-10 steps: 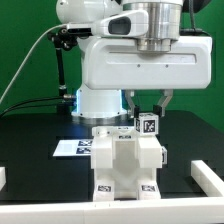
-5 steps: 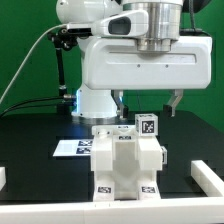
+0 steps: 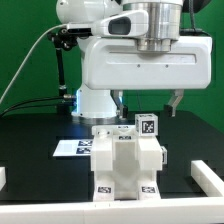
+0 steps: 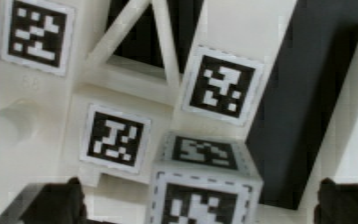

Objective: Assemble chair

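Observation:
The chair (image 3: 127, 160) is a matte white blocky assembly standing on the black table in the middle front of the exterior view, with marker tags on its front feet. A small tagged post (image 3: 148, 126) stands up from its top at the exterior view's right. My gripper (image 3: 148, 105) is open, its two fingers spread wide on either side of the post and above it, holding nothing. In the wrist view the tagged post top (image 4: 204, 203) sits between my dark fingertips (image 4: 51, 203), with other tagged white faces (image 4: 220, 84) of the chair behind it.
The marker board (image 3: 72, 148) lies flat on the table behind the chair at the exterior view's left. A side arm of the white frame along the front lies at the right edge and another (image 3: 3, 178) at the left edge. The robot base (image 3: 98, 104) stands behind.
One second ago my fingers were close together around the tagged post. They have since spread wide apart and let go of it. The post stays standing on the chair.

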{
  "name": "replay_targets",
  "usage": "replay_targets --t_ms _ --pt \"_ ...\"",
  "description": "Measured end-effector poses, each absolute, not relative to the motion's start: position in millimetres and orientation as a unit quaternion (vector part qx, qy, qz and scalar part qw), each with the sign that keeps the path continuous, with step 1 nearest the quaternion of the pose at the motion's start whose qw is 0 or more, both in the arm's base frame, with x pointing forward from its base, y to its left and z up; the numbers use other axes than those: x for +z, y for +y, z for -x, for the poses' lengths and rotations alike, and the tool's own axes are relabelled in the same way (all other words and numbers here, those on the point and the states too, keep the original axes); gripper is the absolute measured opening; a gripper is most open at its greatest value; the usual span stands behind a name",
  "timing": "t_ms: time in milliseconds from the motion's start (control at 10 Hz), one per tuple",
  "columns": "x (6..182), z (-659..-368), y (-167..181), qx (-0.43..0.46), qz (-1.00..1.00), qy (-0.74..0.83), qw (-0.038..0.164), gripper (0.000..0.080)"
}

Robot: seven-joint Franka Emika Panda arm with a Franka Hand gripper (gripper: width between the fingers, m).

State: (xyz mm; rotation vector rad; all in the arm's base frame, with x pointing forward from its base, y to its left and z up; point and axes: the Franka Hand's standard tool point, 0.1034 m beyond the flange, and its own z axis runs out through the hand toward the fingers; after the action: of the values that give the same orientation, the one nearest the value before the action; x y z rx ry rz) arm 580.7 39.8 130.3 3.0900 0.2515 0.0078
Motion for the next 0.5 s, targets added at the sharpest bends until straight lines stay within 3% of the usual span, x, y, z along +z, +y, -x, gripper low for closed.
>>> replay_targets --t_ms 200,300,500 --pt "129.2 -582.4 33.6 0.009 -0.999 -0.012 -0.030 0.0649" --pt "127.9 -586.3 31.5 0.018 -0.999 -0.032 -0.041 0.0649" --pt "122.6 -585.7 38.0 0.015 -0.998 -0.044 -0.043 0.0649"
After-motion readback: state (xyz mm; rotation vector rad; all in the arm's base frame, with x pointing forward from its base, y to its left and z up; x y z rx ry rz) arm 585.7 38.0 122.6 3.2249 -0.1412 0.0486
